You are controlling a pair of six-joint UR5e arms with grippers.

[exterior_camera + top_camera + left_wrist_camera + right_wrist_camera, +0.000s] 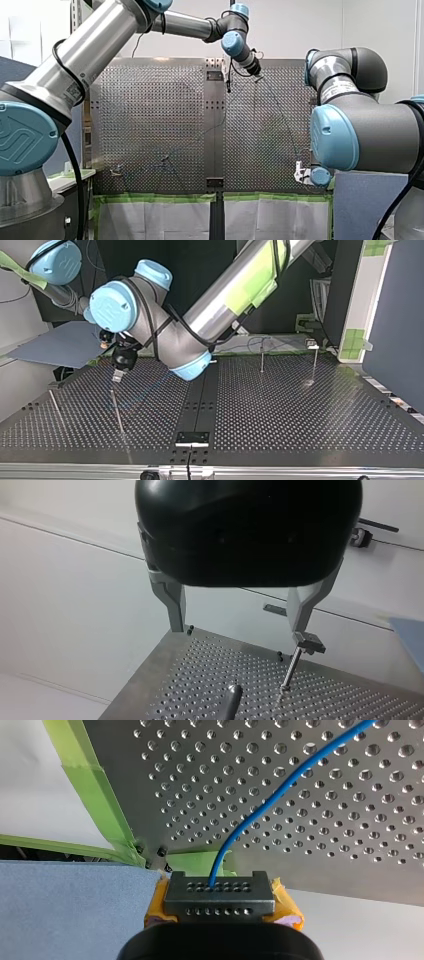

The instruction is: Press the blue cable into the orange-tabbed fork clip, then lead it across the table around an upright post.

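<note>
Our yellow-padded right gripper [220,892] pinches the thin blue cable [280,790], while our black left gripper [239,627] holds its metal fingers [175,600] wide.

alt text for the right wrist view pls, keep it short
My right pincer, yellow pads at its sides, is shut on the blue cable, which runs ahead of it across the perforated table. Green tape lines the table's edge, and a blue-grey sheet lies beside the pincer.
</note>
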